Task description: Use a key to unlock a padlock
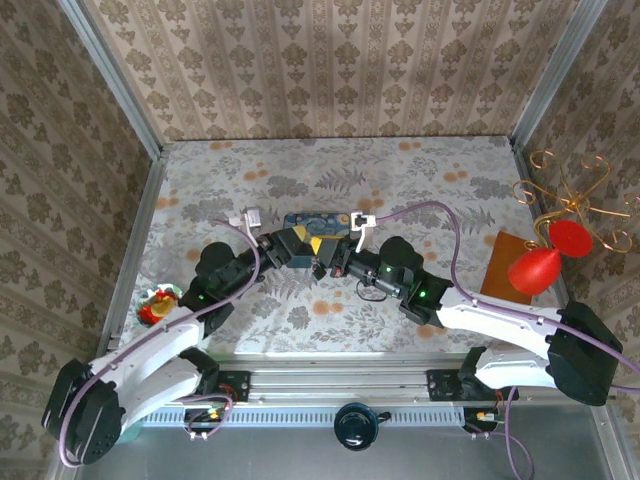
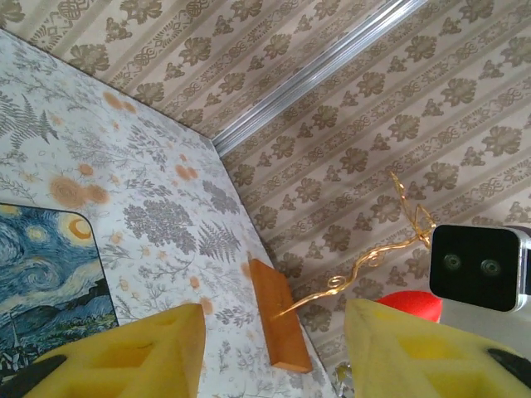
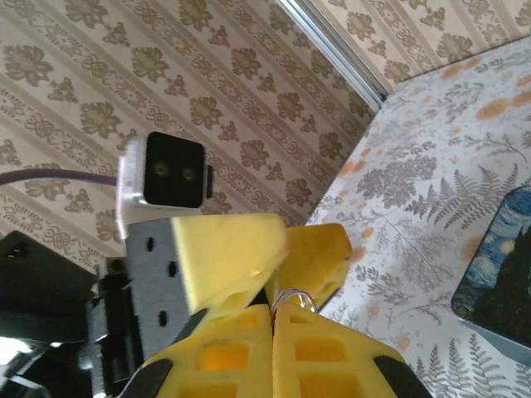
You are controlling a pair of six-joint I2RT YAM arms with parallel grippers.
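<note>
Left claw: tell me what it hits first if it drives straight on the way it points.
Most likely the right claw, which faces the left claw nearly tip to tip; depth is unclear.

Glossy painted tin [image 2: 50, 274], smooth wooden block [image 2: 278, 319], shiny gold-coloured wire ornament [image 2: 333, 283], matt metal rail [image 2: 315, 70].

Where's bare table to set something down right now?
Free: the far strip between tin and back wall; the near patch between left claw, right claw and front rail. Crowded: centre, where the claws converge beside the tin; right edge, with wooden block and red ornament.
</note>
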